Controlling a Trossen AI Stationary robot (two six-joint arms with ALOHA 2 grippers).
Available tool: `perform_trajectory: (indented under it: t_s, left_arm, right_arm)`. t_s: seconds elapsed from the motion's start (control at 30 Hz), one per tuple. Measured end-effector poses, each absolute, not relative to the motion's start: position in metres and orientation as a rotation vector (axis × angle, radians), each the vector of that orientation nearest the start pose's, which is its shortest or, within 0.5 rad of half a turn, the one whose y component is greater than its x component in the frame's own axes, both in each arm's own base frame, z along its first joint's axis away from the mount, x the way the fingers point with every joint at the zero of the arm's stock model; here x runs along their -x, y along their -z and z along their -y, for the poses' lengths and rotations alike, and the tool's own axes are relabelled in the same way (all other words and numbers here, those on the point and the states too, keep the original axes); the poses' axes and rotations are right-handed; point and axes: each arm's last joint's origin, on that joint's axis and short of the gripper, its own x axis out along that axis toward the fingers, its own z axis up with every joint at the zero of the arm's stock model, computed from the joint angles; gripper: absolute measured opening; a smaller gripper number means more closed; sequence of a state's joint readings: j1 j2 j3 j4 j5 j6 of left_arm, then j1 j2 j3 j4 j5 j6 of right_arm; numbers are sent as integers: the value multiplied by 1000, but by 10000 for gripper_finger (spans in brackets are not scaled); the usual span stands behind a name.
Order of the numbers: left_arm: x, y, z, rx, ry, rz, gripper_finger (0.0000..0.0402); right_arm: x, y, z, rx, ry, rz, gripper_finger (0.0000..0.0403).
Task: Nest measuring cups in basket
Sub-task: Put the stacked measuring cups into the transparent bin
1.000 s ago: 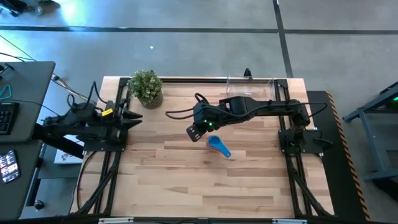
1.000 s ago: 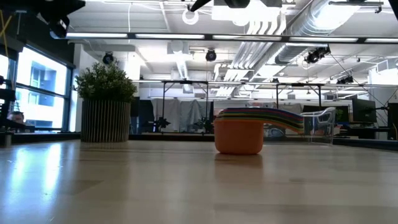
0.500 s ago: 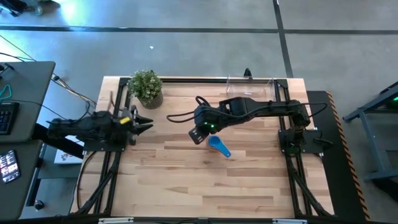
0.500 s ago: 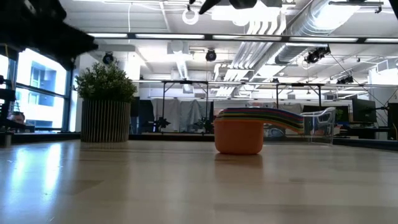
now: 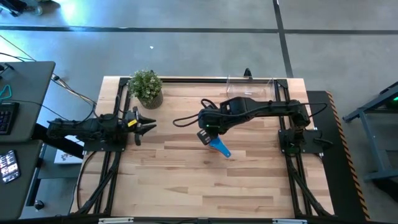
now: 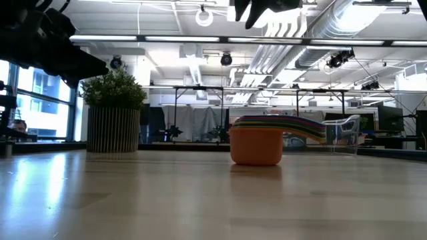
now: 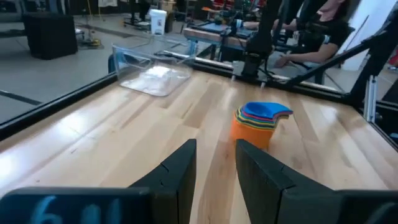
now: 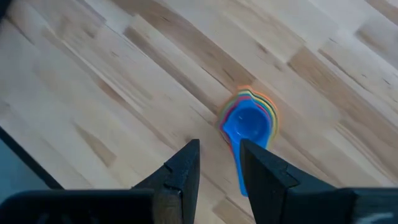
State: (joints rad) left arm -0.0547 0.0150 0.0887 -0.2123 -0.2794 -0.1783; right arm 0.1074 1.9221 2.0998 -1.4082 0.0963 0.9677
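Observation:
The measuring cups (image 5: pixel 217 146) stand nested in one stack on the table's middle. The blue cup (image 8: pixel 248 124) is innermost and the orange cup (image 6: pixel 256 147) is outermost, resting on its base. The handles (image 6: pixel 305 127) fan out to one side. The clear basket (image 5: pixel 250 86) sits at the far edge, also seen as the basket (image 7: pixel 154 70). My right gripper (image 8: pixel 219 163) hovers open above the stack, just left of it, pointing down. My left gripper (image 7: pixel 216 163) is open over the table's left part, pointing level at the cups (image 7: pixel 257 122) from well away.
A potted plant (image 5: pixel 147 88) stands at the far left corner, close to the left arm, and shows as the plant (image 6: pixel 113 113) in the low view. Bare wood (image 5: pixel 205 186) stretches across the near half of the table. People sit beyond the table in the left wrist view.
My left gripper has moved toward the table's right and a little toward the near edge, away from the plant, and sits lower in the low view. My right gripper has shifted toward the right, closer over the cup stack. The cups and basket have stayed put.

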Motion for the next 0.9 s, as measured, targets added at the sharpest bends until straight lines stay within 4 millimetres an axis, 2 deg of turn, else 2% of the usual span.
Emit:
perform_trajectory:
  t_s: [0.53, 0.73, 0.9]
  left_arm:
    - [-91, -172, -3, 156, -230, -118, 104]
    - [-91, -172, -3, 156, -229, -118, 104]
    - [-91, -172, -3, 156, -229, -118, 104]
  right_arm:
    - [-361, -360, -37, -691, 647, -1214, 106]
    - [-359, -359, -49, -663, 620, -1224, 106]
    - [-354, -357, -63, -574, 629, -1238, 106]
